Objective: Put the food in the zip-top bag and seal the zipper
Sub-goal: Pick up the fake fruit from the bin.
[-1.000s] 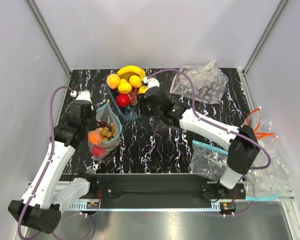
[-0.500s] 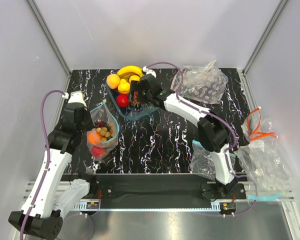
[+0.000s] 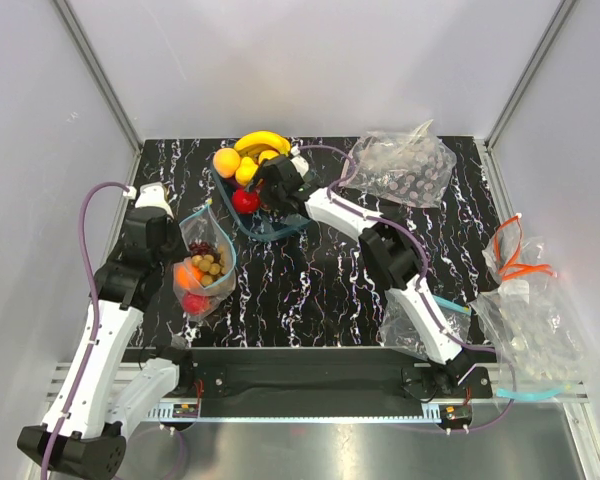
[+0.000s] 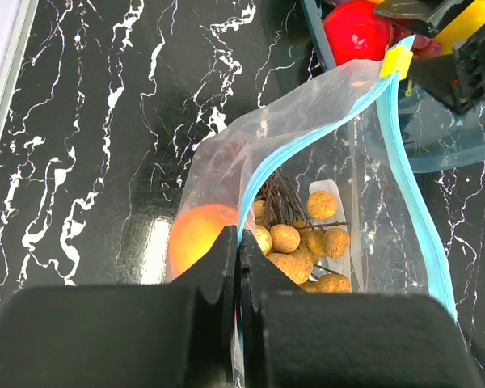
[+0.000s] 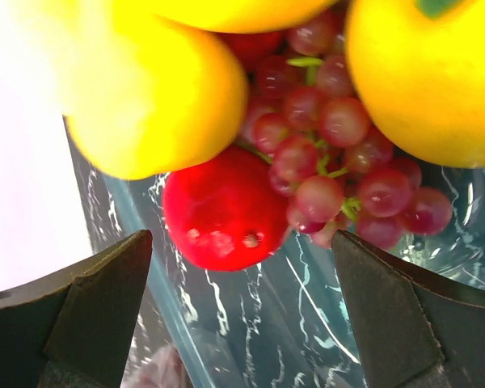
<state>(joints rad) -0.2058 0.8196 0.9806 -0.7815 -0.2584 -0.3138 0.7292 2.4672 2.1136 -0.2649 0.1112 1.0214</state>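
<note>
The left gripper [image 4: 238,242] is clamped on the near rim of the zip-top bag [image 4: 347,145], which stands at the left of the bench [image 4: 89,121] with its mouth gaping. The zipper [image 4: 424,218], a light-blue strip with a yellow tab at its far end, curves round the opening. Inside lie a bunch of green grapes [image 4: 299,250] and an orange [image 4: 198,234] (a red fruit [image 3: 195,302] shows from above). The right gripper [image 5: 238,246] is spread wide over the bowl [image 5: 307,323], framing a red apple [image 5: 222,206] and purple grapes [image 5: 331,153] below yellow fruits [image 5: 145,89].
</note>
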